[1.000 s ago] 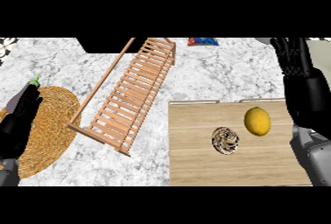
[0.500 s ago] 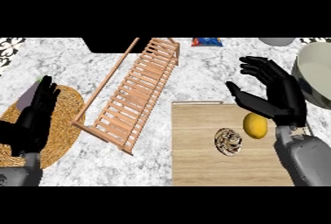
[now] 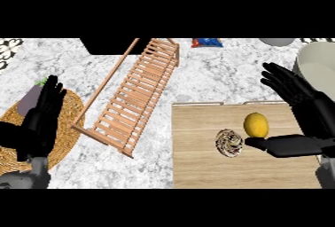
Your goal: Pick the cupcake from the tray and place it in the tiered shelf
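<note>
Since half a second ago, the right robot hand (image 3: 307, 117) has spread wide around the lemon (image 3: 256, 125). Reaching continues: the cupcake (image 3: 229, 142) sits on the tray (image 3: 196, 177), at the lemon's 8 o'clock; next, close around it.

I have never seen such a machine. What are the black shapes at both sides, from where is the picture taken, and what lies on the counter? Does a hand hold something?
The picture is taken from the robot's head, looking steeply down at a marble counter. The black shapes are its two hands. The left hand rests open at the left edge, over a woven mat. The right hand is open above a wooden tray, its thumb reaching toward the cupcake. Beside the cupcake lies a yellow fruit, perhaps a lemon. The slatted wooden shelf lies slanted in the middle. Neither hand holds anything; the cupcake is not yet picked up.
</note>
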Robot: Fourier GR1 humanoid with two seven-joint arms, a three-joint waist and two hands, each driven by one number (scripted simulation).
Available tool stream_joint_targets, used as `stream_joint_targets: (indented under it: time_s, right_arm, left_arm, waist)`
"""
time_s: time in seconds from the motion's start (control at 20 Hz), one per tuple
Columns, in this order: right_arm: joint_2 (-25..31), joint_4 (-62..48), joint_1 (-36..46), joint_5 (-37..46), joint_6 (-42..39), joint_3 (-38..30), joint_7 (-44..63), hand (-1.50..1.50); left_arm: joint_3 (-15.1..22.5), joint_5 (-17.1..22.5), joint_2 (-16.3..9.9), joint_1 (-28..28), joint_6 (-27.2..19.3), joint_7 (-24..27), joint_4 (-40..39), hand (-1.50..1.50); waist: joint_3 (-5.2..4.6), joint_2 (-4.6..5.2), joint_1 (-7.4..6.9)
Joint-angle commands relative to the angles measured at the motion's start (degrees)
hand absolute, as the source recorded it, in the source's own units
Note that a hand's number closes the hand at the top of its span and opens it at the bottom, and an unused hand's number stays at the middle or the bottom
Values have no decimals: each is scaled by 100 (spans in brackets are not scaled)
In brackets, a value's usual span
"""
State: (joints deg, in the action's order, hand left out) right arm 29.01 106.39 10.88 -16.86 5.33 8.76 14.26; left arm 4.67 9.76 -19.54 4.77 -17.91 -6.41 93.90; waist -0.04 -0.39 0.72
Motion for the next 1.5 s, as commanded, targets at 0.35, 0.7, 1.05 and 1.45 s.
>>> stream_joint_targets:
  time_s: [0.35,0.7,1.05,1.45]
  right_arm:
    - [2132,1402,1032,1236,-1276,1188,2989,-150]
    - [1300,1166,2513,1913,-1524,2392,5391,-150]
    - [915,776,2422,2771,-1775,3230,5697,-150]
    - [1043,17,2315,3006,-2017,3508,5845,-150]
  left_arm:
    - [23,-62,27,44,36,-27,31,0]
    - [153,-112,166,134,29,-214,187,0]
    - [-130,10,60,-172,228,-6,181,0]
    - [-133,-67,114,-236,236,26,201,0]
  waist:
    - [-38,-4,-118]
    - [-18,35,-263]
    - [-7,25,-146]
    - [-2,25,-92]
